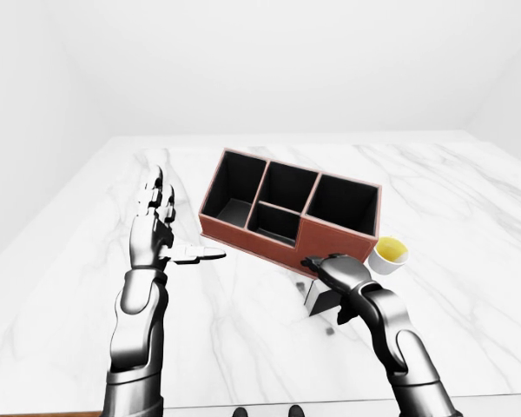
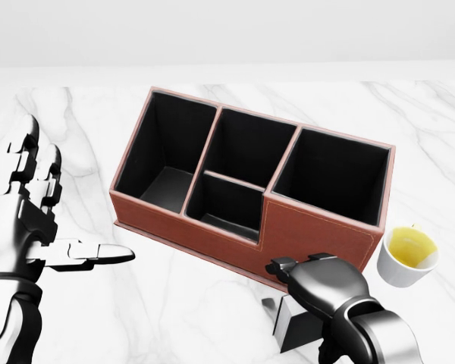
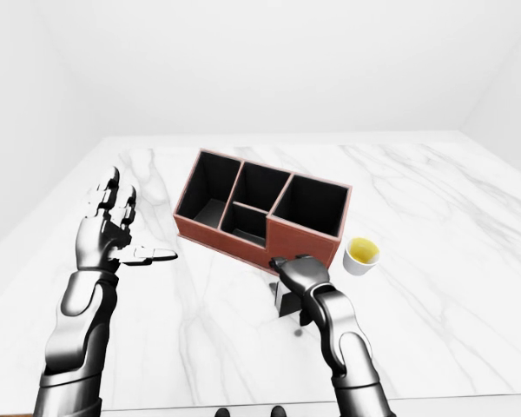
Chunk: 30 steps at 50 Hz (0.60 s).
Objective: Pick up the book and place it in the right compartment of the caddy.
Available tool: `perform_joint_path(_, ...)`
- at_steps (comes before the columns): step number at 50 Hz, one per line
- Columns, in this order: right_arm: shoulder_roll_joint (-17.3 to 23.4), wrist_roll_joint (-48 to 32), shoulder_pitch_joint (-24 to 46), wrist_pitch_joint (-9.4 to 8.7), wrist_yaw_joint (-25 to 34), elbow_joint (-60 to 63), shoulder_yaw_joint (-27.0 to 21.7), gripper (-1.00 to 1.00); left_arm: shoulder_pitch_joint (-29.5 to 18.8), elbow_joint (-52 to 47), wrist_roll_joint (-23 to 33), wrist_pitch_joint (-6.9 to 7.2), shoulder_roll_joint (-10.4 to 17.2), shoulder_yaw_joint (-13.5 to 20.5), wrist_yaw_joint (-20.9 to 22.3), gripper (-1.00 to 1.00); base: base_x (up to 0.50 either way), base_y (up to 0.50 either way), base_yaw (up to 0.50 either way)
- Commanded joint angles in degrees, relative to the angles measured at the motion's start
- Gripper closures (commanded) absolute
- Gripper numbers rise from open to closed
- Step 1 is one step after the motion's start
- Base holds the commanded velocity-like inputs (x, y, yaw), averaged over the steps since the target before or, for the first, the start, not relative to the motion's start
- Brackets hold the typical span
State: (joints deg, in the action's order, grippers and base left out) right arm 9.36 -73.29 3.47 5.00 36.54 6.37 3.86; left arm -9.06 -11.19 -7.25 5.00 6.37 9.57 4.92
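Marble table [image 1: 469, 200] stretching wide and white under both arms. Sitting on it at centre, a brown caddy [image 2: 318, 231] with black insides, set at a slant: one long compartment at the view's left, two smaller ones in the middle, one large compartment at the right. All compartments showing only dark floor and walls in the head view.

Right hand [image 2: 322, 288] down low, just below the caddy's near wall, held over the top of a dark book [image 2: 296, 327] standing up off the table. Fingers open over the book's upper edge, not yet closed on it. Whether the book's lower edge touches the marble: cannot tell from the head view, partly hidden by the hand there. Seen whole in the right-eye view, the book [image 3: 287, 298] as a small dark slab beneath the knuckles, a spot of shadow on the table just beneath it.

Left hand [image 1: 156, 228] raised well to the left of the caddy, released, fingers spread upward, thumb jutting right toward the caddy's left end without touching it. Nothing in that palm.

Small white cup [image 2: 407, 255] of yellow liquid just beside the caddy's right corner, apart from it by a sliver. Close-up and cropped in the head view; the eye views alone giving the whole tabletop, both forearms and the pale walls beyond.
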Motion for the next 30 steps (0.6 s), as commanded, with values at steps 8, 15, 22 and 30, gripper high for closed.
perform_joint_path(8,1.65,-7.47,-0.77,0.0,-2.96,-14.71,-0.04,-0.15,0.42,0.62,-0.11,0.0,-0.08,0.09,0.09,-1.0,0.0,0.0,0.0)
perform_joint_path(15,2.01,-9.87,-2.22,0.0,-3.43,-16.23,0.64,1.0,0.82,0.37,-0.31,0.0,-0.08,0.27,0.2,-1.0,0.0,0.0,0.0)
perform_joint_path(22,2.04,-10.01,-2.64,0.0,-4.16,-16.71,0.54,1.0,1.0,1.0,-0.54,0.0,-0.1,0.36,0.32,-1.0,0.0,0.0,0.0)
perform_joint_path(30,0.63,-6.67,-4.4,0.0,0.01,-7.71,0.69,1.0,0.92,1.31,-0.66,0.0,-0.15,0.25,0.39,-1.0,0.0,0.0,0.0)
